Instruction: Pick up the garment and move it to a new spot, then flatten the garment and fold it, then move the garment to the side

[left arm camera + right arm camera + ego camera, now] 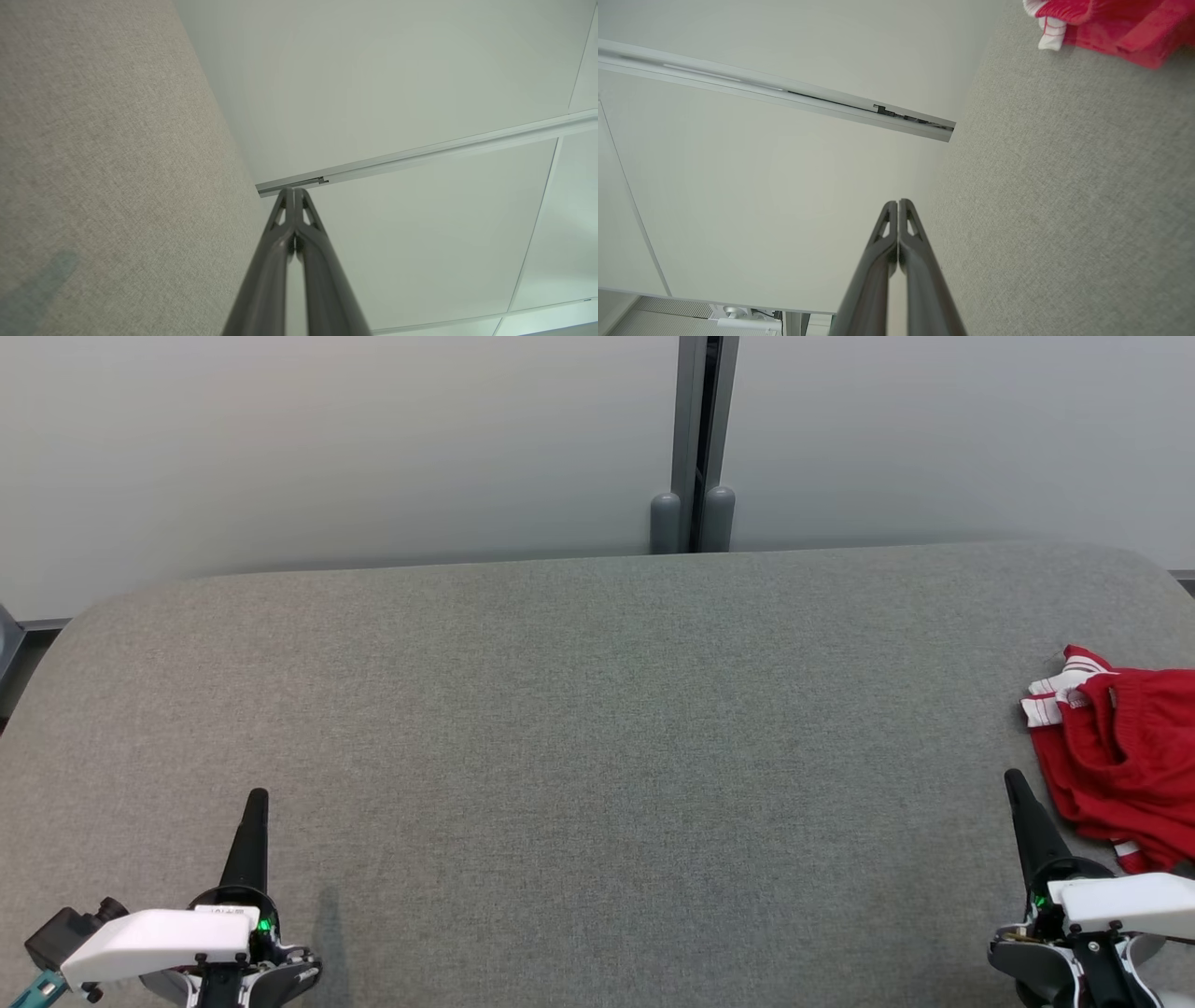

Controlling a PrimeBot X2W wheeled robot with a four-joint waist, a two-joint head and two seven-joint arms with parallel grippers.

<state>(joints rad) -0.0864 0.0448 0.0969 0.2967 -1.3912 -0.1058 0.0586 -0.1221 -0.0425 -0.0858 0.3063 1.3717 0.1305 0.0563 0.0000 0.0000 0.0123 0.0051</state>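
Red garment [1125, 756], crumpled on grey table [597, 709], just beside closed, empty right fingers [1027, 812]; left fingers [252, 840] closed, well apart.

(a) left gripper [257, 800]: two long dark fingers, tapering to point; white cover [159, 933] over wrist, angular; green light [265, 925] at finger base; black block [61, 933] and teal tab [37, 989] at outer end.
(b) right gripper [1016, 782]: same dark fingers, white cover, green light.
(c) wrist views: triangular cut-outs just behind fingertips [287, 196].
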